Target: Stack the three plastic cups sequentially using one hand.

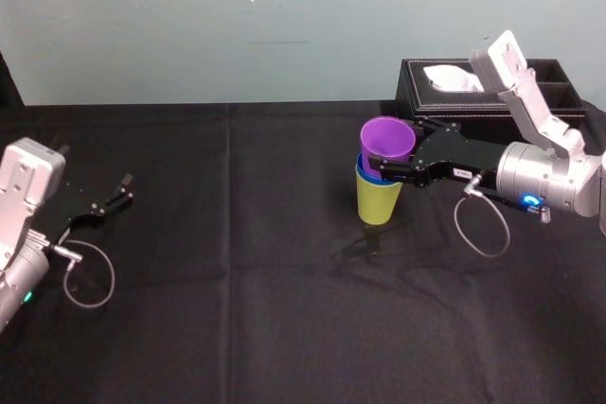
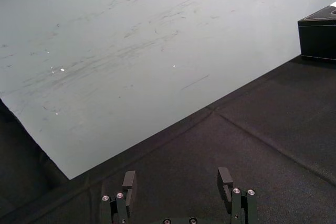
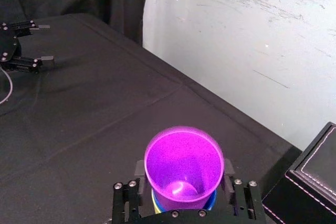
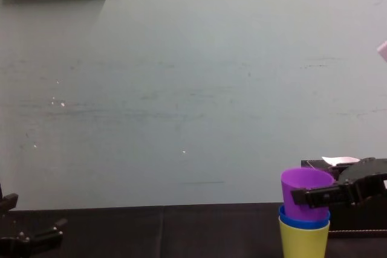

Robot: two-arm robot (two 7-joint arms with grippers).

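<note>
The three plastic cups stand nested on the black tablecloth right of centre. The yellow-green cup (image 1: 379,201) is at the bottom, the blue cup (image 1: 362,167) shows as a thin rim band, and the purple cup (image 1: 386,139) sits on top. The chest view shows the same order: purple (image 4: 305,184), blue (image 4: 304,220), yellow-green (image 4: 304,243). My right gripper (image 1: 383,166) reaches in from the right and is open. Its fingers (image 3: 140,169) stand just outside the purple cup (image 3: 184,161) on both sides. My left gripper (image 1: 114,198) rests open and empty at the far left.
A black tissue box (image 1: 492,92) with white tissue stands at the back right, just behind the right arm. The black cloth (image 1: 237,281) covers the table up to a pale wall. The left gripper's fingers (image 2: 226,179) hover over bare cloth.
</note>
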